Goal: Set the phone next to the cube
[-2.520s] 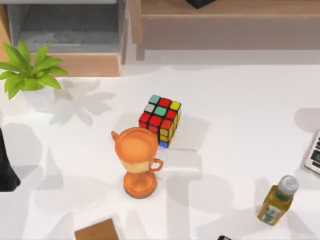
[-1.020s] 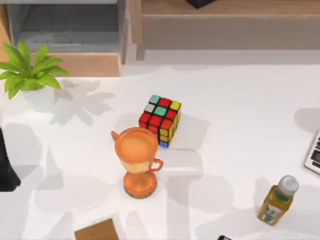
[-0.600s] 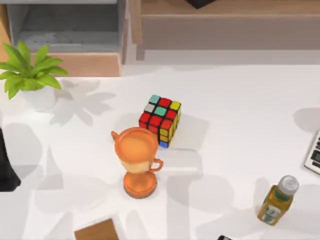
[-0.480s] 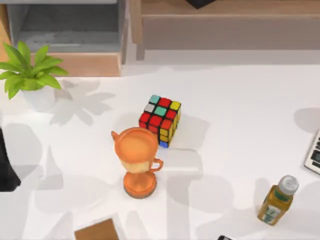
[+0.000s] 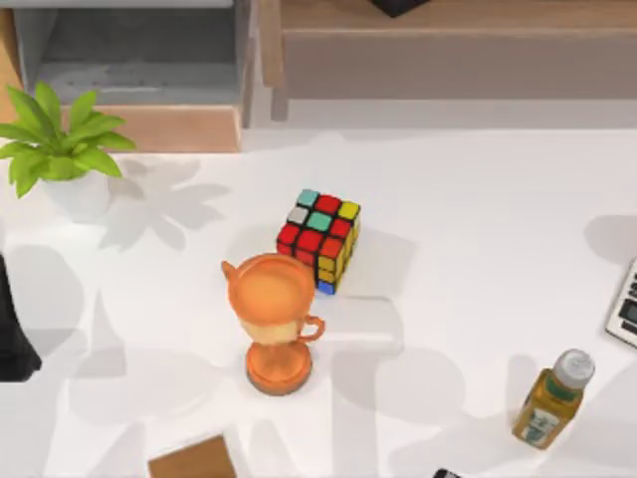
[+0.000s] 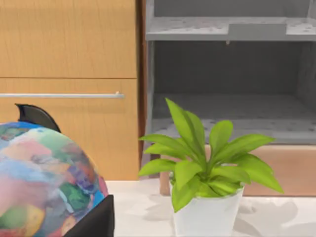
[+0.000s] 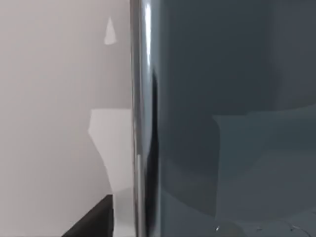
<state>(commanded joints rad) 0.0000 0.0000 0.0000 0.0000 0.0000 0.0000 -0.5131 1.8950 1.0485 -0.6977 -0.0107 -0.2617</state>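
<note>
The cube (image 5: pixel 319 240) sits near the middle of the table (image 5: pixel 478 229), just beside the orange trophy cup (image 5: pixel 273 320) on the cup's far side. The phone (image 7: pixel 232 113) fills the right wrist view at very close range, dark glossy face and silver rim against the white surface; a dark sliver at the table's near edge in the top view is possibly its corner. I cannot tell how either gripper stands. A potted plant (image 5: pixel 60 149) stands at the table's far left corner, a bottle (image 5: pixel 550 398) toward the near right corner.

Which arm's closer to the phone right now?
Right. Its wrist camera looks at the phone from close up. The left arm faces the plant and globe on the table's left side.
</note>
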